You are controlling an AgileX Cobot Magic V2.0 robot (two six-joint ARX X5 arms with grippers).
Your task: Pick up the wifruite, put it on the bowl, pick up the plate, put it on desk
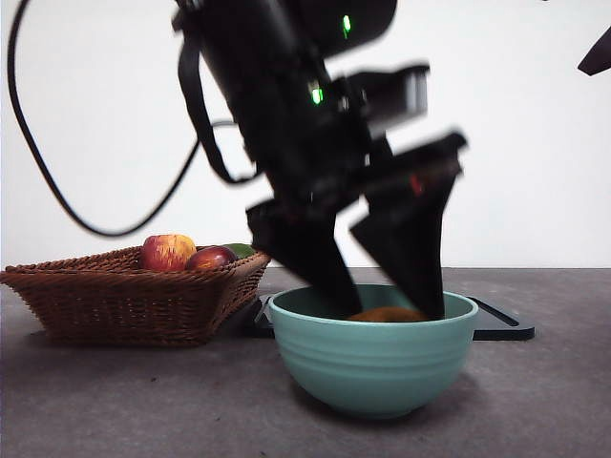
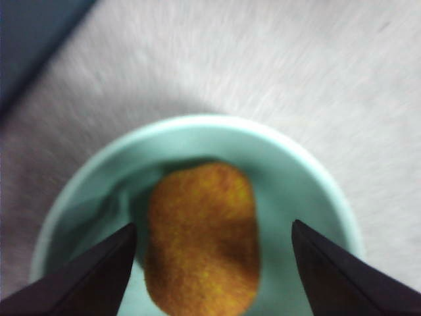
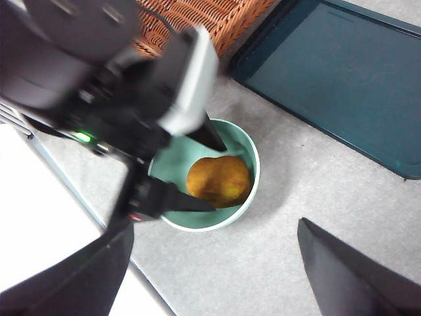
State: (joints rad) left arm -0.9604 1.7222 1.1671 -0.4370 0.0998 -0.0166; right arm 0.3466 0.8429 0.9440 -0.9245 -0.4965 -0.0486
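While the wifruite [image 2: 202,237] is lying inside the bowl [image 1: 372,358] near the desk's [image 1: 554,401] front edge, you are holding the left gripper [image 1: 387,307] over it, jaws apart; lift straight up, avoiding the rim.

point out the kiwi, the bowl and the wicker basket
kiwi [image 2: 202,237], left wrist view, middle of its brown skin
bowl [image 1: 372,367], front view, ridged outer wall
wicker basket [image 1: 124,301], front view, woven front side
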